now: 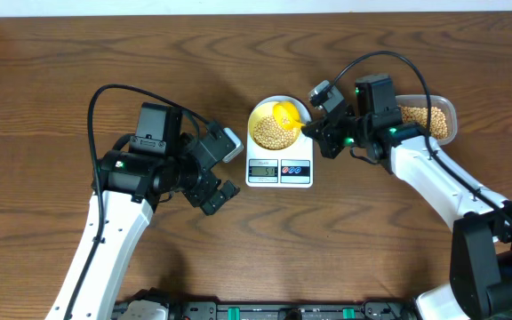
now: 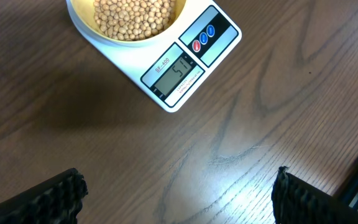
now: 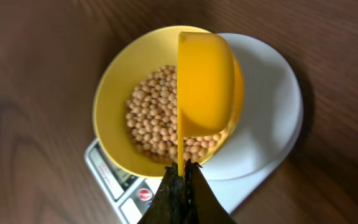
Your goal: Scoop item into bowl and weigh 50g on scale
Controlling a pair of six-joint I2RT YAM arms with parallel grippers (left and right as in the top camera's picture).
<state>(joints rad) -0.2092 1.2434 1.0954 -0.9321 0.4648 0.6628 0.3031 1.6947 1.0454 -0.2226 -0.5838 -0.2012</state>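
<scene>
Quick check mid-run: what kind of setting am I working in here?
Most likely a robot test bench staged as a kitchen weighing station: a wood-grain table, a white kitchen scale carrying a bowl of beans, and the right gripper holding a measuring spoon over it.

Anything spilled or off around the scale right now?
No spill: beans show only in the bowl and tub. One oddity: the display on the scale appears to read 51, just over target, with the right tool holding the yellow spoon tipped over the bowl.
</scene>
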